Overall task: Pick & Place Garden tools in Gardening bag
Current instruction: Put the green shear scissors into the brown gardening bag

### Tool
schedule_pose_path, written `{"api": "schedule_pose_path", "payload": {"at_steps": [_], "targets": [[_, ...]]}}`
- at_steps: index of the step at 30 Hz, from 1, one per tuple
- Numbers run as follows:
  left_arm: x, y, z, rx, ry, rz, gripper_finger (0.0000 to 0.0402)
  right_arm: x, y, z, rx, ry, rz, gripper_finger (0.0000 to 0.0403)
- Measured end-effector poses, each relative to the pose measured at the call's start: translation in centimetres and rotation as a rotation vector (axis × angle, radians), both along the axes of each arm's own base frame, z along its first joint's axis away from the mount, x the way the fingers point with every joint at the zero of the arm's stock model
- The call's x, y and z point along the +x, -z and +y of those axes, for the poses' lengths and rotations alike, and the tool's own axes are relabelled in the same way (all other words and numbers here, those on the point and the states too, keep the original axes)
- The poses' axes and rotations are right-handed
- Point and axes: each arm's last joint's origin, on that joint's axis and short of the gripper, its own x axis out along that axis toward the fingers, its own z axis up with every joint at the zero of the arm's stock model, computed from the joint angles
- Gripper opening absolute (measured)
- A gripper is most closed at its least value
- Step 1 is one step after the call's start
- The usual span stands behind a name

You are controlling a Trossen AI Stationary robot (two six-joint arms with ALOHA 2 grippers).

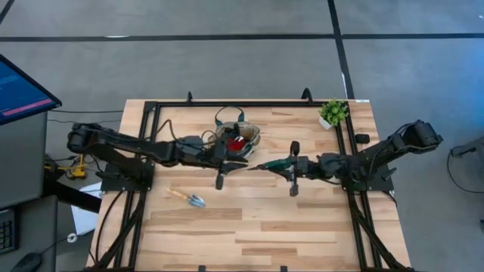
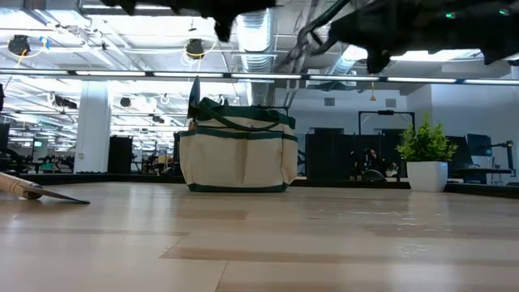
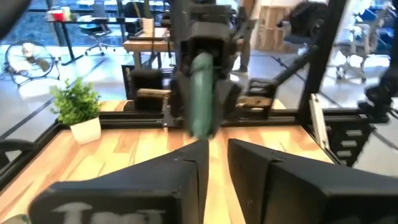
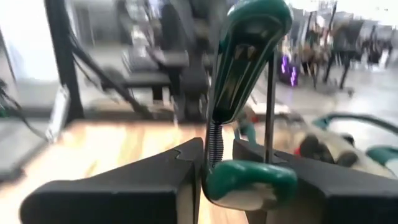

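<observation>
One cream fabric gardening bag (image 1: 240, 136); one wood-handled silver trowel (image 1: 187, 197) on the counter (image 1: 302, 227); one potted plant (image 1: 333, 113). The right end effector (image 1: 266, 165) grips green-handled pruners (image 1: 278, 163); the left end effector (image 1: 240, 160) stands slightly parted, empty.

No readable text, brand, number or sign is found in any view. Pale marks are seen on the top of the left gripper's (image 3: 217, 163) housing in the left wrist view, but they are too blurred to be made out. A lit screen (image 1: 21, 87) beyond the counter's left edge is shown in the high view, and nothing on it can be read.
</observation>
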Motion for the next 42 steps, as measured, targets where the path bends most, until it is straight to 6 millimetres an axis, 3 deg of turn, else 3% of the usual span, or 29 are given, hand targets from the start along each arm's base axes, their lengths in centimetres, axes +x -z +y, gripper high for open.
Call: {"api": "schedule_pose_path", "payload": {"at_steps": [5,11,23,35,42], "targets": [[-1.8,-0.7,-1.1,0.046,0.008,-0.001,0.0017,2.3,-2.0,-0.3,-0.066,0.03,0.212,0.0059],[-5.6,1.5,-1.6,0.053,-0.103,-0.016,0.0005,3.8,-4.9,-1.4,-0.1,-0.033,0.272,0.0059],[-12.0,4.7,-1.1,-0.034,-0.086,-0.224,0.0003,3.9,-4.6,-6.5,-0.041,0.082,0.339,0.0059],[-13.4,4.8,-0.7,-0.047,-0.111,-0.265,0.0002,3.2,-3.7,-9.4,-0.027,0.181,0.478,0.0058],[-13.4,4.9,-0.7,-0.047,-0.113,-0.264,0.0002,3.6,-6.1,-9.1,-0.072,0.152,0.534,0.0058]]}}
